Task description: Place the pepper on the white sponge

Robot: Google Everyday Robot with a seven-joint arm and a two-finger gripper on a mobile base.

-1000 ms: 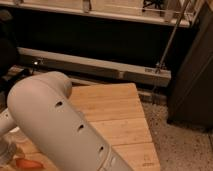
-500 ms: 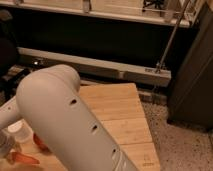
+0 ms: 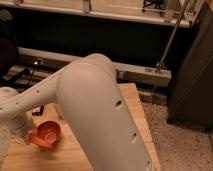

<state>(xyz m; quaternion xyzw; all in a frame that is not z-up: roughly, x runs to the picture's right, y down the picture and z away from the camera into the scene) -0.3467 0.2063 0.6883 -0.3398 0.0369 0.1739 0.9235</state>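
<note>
Gripper [image 3: 24,133]: low at the left edge of my view, at the end of the white forearm, over the near-left part of the wooden table [image 3: 134,102]. It is holding the pepper, its jaws partly open around it.

Just to its right, touching or nearly touching, is the orange bowl [image 3: 49,130]. It stands upright, its open top facing up.

The pepper [image 3: 42,143]: a slim orange-red streak seen against the bowl's near-left side, in the gripper. It is gripped and held above the table. Its colour runs into the bowl's, so its outline is uncertain.

Arm [image 3: 95,112]: the large white shell fills the middle of the frame, running from lower right up to a rounded elbow, then down-left to the wrist. Small dark holes dot its surface. It covers most of the tabletop.

Further out, a pale horizontal rail [image 3: 135,69] runs behind the table's far edge, with a dark recess above it. A thin metal pole [image 3: 172,40] slants up at the right. A dark cabinet [image 3: 196,75] stands at the far right on speckled floor [image 3: 180,145]. A black chair-like shape [image 3: 7,50] is at the far left.
</note>
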